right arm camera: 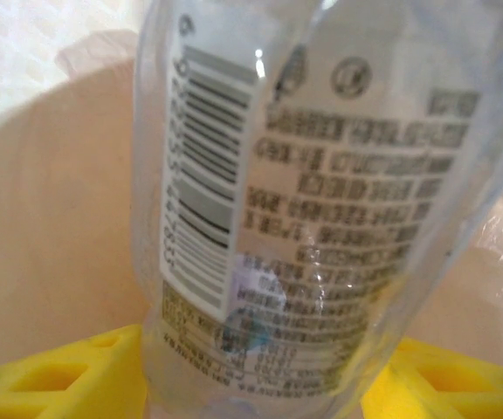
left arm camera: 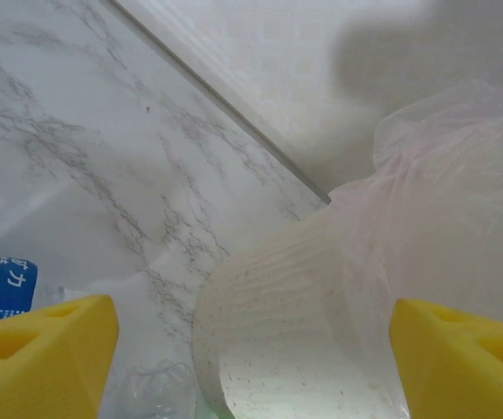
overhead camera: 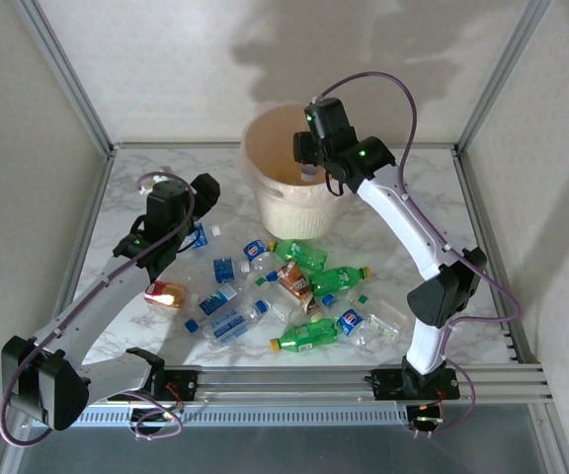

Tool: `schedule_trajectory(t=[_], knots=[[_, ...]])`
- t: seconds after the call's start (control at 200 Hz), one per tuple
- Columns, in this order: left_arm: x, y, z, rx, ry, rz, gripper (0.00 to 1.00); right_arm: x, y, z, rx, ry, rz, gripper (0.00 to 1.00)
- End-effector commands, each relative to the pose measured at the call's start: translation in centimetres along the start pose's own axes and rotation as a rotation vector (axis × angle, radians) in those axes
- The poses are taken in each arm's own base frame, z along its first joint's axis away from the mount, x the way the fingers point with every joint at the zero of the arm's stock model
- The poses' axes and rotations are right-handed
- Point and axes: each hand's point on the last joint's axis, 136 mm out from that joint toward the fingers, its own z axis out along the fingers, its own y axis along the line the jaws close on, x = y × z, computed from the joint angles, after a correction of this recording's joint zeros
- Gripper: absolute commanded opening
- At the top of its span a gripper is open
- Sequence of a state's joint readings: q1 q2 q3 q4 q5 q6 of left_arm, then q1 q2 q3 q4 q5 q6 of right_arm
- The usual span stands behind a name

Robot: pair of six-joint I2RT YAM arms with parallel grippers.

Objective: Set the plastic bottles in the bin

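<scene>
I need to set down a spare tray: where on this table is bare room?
Bare marble table lies right of the bin, out to the right wall, and in the far-left corner beside the bin. The middle, in front of the bin, is crowded with plastic bottles from the left arm to the right arm.

Bare marble table (overhead camera: 433, 212) lies open to the right of the bin (overhead camera: 289, 217) and in the far left corner. Crushed bottles (overhead camera: 294, 286) crowd the middle between the 2 arms, with only narrow gaps. The right gripper (overhead camera: 310, 170) and its clamped clear bottle (right arm camera: 321, 218) block the right of the bin's mouth. The left side is free.
</scene>
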State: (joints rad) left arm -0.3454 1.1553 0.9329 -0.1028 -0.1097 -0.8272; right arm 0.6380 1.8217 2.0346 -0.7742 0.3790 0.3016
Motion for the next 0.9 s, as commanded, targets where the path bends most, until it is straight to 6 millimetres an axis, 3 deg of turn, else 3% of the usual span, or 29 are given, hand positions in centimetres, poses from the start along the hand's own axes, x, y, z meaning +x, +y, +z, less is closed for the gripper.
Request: schedule_trajectory(t=[0.0,0.14,0.235,0.426,0.496,0.616,0.896], knots=[[0.3,1.8,0.3,-0.052,-0.003,0.002,0.82,1.0,-0.9,0.4,0.048,0.024,-0.014,0.66],[0.8,3.3,0.7,-0.073,0.018,-0.02,0.82,0.7,-1.0,0.0,0.045,0.008,-0.005,0.81],[1.0,4.8,0.6,-0.107,0.018,-0.036,0.85,-0.3,-0.8,-1.1,0.022,-0.02,0.009,0.85],[1.1,8.1,0.2,-0.223,0.011,-0.084,0.89,-2.8,2.2,-5.4,-0.117,-0.126,-0.02,0.87],[1.3,9.9,0.0,-0.291,0.012,-0.134,0.9,-2.7,5.2,-7.6,-0.19,-0.16,-0.065,0.88],[2.5,12.5,-0.4,-0.358,0.019,-0.272,0.93,-1.9,7.6,-9.0,-0.229,-0.171,-0.105,0.91],[4.4,15.6,0.3,-0.461,0.061,-0.416,0.96,0.9,9.7,-9.8,-0.333,-0.144,-0.054,0.96]])
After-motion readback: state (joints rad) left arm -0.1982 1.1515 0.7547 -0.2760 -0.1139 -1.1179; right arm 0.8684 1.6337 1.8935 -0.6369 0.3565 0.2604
